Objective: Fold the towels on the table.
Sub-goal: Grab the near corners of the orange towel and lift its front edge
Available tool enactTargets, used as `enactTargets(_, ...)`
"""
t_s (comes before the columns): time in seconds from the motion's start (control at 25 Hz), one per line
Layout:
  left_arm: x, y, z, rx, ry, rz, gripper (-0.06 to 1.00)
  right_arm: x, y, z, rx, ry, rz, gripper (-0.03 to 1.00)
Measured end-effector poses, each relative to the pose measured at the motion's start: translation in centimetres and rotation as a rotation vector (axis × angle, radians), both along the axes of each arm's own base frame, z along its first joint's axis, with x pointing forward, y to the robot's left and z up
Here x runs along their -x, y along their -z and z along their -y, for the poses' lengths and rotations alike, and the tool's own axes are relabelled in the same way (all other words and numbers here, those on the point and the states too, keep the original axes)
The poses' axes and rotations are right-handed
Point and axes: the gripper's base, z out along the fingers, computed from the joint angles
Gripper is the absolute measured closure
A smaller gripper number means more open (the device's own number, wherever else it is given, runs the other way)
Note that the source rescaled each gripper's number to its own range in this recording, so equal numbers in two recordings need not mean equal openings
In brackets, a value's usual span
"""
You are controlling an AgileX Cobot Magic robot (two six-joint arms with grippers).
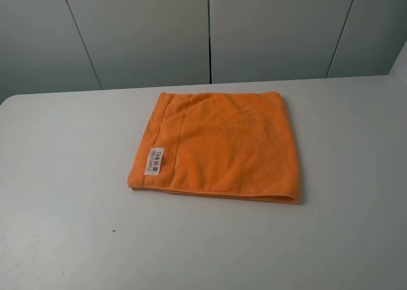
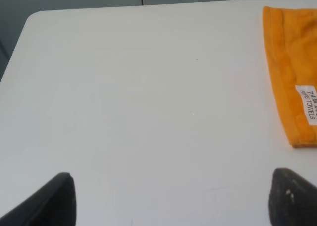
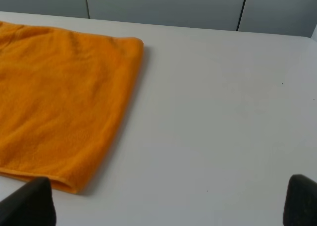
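The orange towel (image 1: 219, 144) lies flat near the middle of the white tabletop (image 1: 63, 226), a little toward the far side, with its sides slightly skewed from the tabletop's edges. Its hem band (image 1: 169, 137) runs down the left side, and the small white label (image 1: 154, 161) sits at the near left corner. Along the near edge a thin lower layer peeks out, so the cloth looks doubled over already, though that is a judgement and not certain. Neither arm shows in the high view. The left tool (image 2: 171, 198) hangs over bare tabletop to the left of the towel, jaws spread wide and holding nothing. The right tool (image 3: 168, 201) is also wide open and empty, close to the towel's near right corner; it does not touch the cloth. This flanking stance probably lets each arm take the corner on its own side. The wide jaws suit pinching thin, soft cloth off a smooth surface. The bare space all round leaves room to carry one edge over the other.
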Motion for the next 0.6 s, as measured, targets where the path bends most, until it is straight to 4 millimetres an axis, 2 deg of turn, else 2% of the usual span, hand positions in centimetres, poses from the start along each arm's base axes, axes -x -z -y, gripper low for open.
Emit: enactTargets(0.6, 0.0, 0.0, -0.03, -0.003, -0.002, 0.0, -0.05, 0.02, -0.02, -0.27, -0.037, -0.014, -0.001, -0.03)
